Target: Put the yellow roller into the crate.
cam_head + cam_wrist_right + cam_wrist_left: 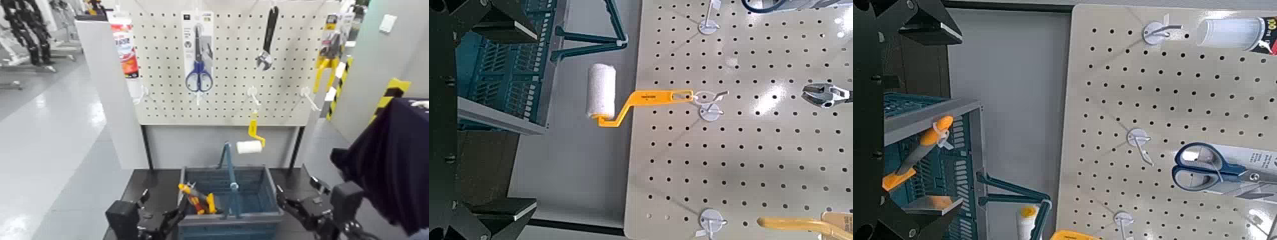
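The yellow roller (253, 136) hangs from a hook on the pegboard (230, 70), above the crate (228, 203). Its handle runs straight down the board, then bends so the white sleeve lies level, long axis crosswise, pointing toward the crate's tall handle bar (228, 175). My left gripper (167, 218) sits low just beside the crate's near left corner, my right gripper (288, 205) just beside its right end; both stand spread wide and hold nothing. A grey-and-orange tool lies inside the crate.
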### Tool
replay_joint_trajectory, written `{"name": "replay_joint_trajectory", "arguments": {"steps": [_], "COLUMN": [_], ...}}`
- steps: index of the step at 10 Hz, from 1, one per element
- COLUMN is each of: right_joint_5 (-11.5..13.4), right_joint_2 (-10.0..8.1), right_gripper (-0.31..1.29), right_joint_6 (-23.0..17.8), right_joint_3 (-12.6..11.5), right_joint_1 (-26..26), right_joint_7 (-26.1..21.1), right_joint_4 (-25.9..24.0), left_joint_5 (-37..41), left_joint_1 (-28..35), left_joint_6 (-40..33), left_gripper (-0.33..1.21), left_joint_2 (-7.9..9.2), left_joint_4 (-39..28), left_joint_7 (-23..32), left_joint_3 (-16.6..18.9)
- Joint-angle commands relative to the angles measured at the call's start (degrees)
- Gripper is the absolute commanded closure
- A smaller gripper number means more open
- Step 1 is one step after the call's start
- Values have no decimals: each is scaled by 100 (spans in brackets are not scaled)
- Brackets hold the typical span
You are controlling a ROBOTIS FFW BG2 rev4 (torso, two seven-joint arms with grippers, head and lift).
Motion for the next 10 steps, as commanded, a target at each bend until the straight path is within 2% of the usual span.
{"name": "replay_joint_trajectory", "arguments": {"steps": [1,3,7,10], "right_joint_5": [-114,-193,-158,-158], "right_joint_2": [-76,-173,-375,-471], "right_gripper": [14,14,14,14], "right_joint_6": [22,14,66,-30], "right_joint_3": [-35,-9,238,387], "right_joint_1": [-484,-888,-1670,-2101], "right_joint_7": [224,488,910,1041], "right_joint_4": [441,828,1355,1716], "left_joint_5": [39,48,48,48], "left_joint_1": [0,-18,-9,-9], "left_joint_6": [-1,-19,-28,-28], "left_gripper": [17,17,17,17], "left_joint_2": [0,0,-8,-26], "left_joint_4": [0,18,18,18], "left_joint_7": [-9,-9,-9,-9], "left_joint_3": [-8,-17,-17,-8]}}
